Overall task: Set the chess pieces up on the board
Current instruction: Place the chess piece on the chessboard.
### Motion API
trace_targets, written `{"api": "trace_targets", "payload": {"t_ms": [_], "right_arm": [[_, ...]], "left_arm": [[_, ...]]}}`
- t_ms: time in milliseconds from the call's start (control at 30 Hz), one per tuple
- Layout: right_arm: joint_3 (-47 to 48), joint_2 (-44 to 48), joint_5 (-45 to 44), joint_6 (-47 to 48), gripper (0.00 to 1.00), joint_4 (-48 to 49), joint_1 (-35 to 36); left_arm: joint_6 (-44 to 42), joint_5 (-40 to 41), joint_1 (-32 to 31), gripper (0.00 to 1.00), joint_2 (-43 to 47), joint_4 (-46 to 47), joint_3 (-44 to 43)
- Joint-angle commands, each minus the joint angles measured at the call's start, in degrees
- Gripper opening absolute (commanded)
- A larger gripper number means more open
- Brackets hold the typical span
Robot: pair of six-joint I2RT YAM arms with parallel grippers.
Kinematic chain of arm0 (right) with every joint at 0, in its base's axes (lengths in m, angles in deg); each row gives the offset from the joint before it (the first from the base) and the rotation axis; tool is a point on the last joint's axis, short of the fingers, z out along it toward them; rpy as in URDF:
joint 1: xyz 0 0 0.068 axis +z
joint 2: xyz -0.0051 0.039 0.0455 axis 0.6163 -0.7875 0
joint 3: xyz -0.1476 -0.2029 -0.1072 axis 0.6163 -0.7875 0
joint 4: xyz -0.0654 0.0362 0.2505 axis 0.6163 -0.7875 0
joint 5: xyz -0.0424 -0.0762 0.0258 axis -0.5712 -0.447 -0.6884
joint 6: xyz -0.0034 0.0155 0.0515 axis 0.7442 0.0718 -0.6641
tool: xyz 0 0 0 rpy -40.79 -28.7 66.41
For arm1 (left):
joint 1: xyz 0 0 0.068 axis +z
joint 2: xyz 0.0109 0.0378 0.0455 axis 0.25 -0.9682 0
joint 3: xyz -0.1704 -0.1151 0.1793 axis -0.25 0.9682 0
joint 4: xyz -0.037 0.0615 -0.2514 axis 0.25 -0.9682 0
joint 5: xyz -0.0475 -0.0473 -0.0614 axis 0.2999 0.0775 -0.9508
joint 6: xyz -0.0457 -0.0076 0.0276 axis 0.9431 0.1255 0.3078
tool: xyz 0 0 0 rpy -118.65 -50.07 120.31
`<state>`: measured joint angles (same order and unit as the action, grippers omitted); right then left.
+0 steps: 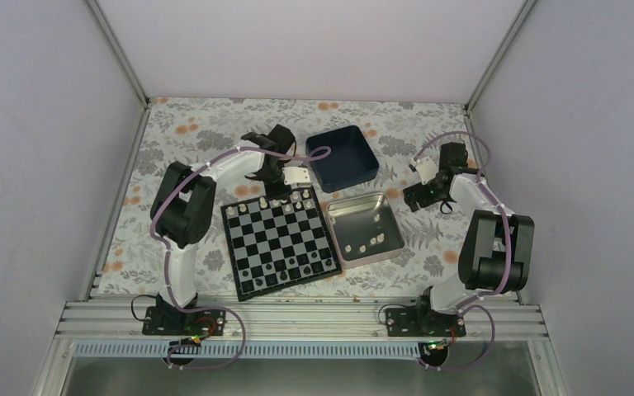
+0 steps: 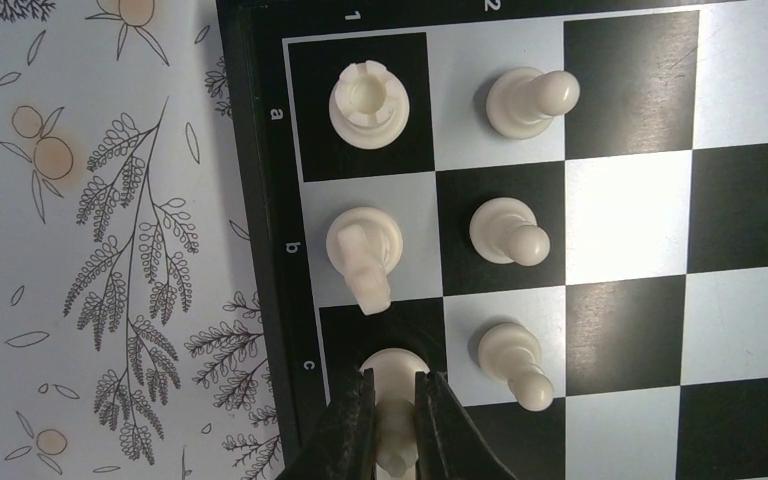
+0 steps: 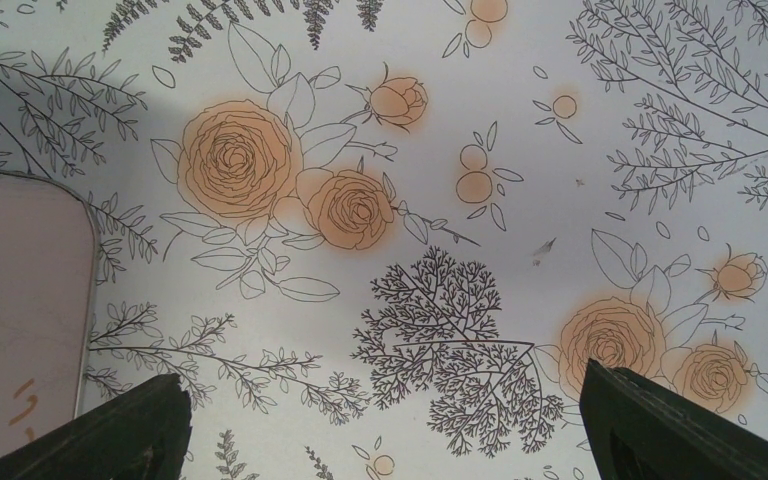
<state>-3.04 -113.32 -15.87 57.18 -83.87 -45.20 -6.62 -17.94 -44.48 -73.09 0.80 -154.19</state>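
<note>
The left jaws are clenched on a white piece (image 2: 396,375) whose base is at the black c1 square, on the board's (image 2: 640,210) back rank. The piece appears upright, its long axis running up between the jaws. A knight (image 2: 364,245) stands just beside it on b1, so I judge that opening and rising straight up is safest. The right jaws hang released over the floral counter (image 3: 460,130), beside the tin (image 3: 10,300).
</note>
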Motion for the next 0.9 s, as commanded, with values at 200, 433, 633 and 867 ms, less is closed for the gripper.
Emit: {"api": "trace_targets", "payload": {"t_ms": [200,433,633,867], "right_arm": [[0.3,-0.3,-0.6,0.0,1.0,0.0,0.3],[0.2,-0.3,-0.5,0.1,1.0,0.0,0.3],[0.1,-0.1,-0.4,0.1,1.0,-0.1,0.3],[0.1,-0.3,-0.2,0.3,1.0,-0.1,0.4]], "left_arm": [[-0.9,-1.9,0.1,0.08,-1.1,0.0,-1.1],[-1.1,-2.1,0.1,0.23,-0.8,-0.5,-1.5],[-1.1,-1.2,0.0,0.29,-0.3,-0.9,-2.1],[-1.1,3.2,-1.4,0.31,3.2,-6.5,-8.6]]}}
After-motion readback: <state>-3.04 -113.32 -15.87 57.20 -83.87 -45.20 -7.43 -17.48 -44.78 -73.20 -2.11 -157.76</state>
